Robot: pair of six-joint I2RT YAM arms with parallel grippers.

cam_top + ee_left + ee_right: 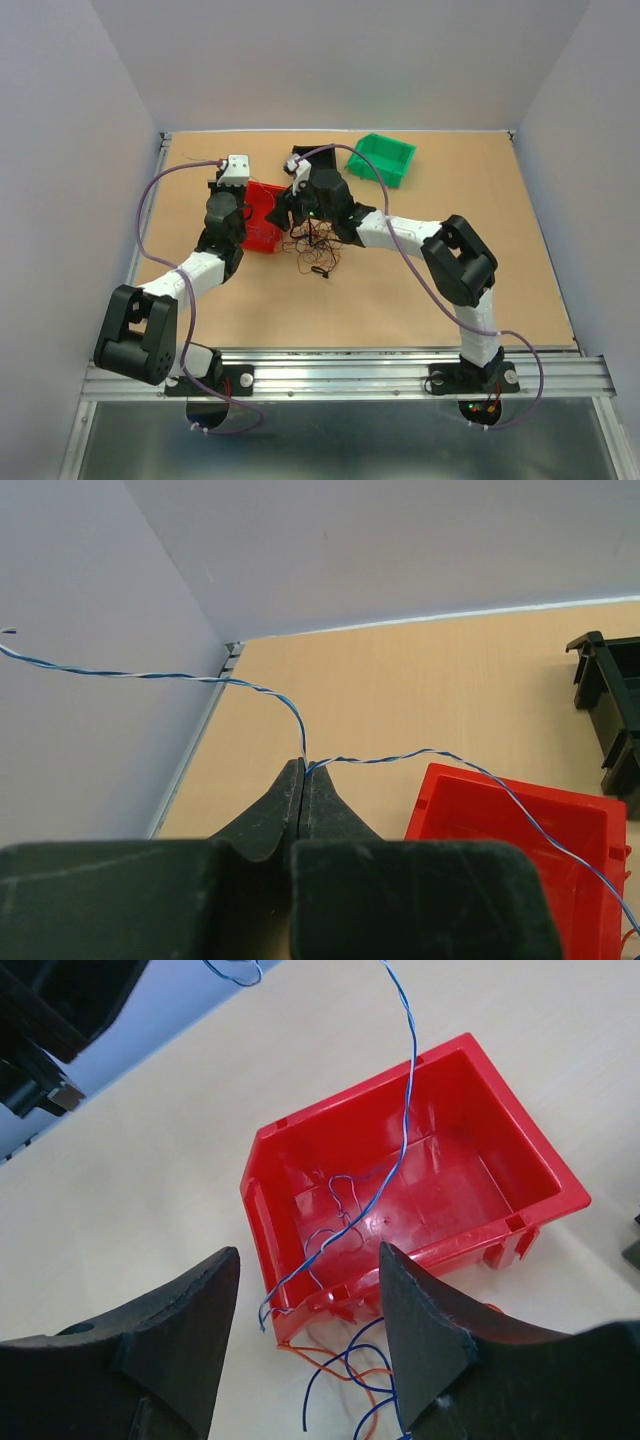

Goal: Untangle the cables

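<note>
— One blue-and-white wire [400, 757] is pinched by the left gripper [303, 775], low in its view.
— And the right gripper [308, 1260]?
— Spread above the red bin [540, 1185]; the cables [316, 246] are heaped mid-frame in the top view, beside it.

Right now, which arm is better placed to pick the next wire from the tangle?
Likely right. The right gripper is open and empty near the wire tangle; the left gripper is shut on a blue-and-white twisted wire.
</note>
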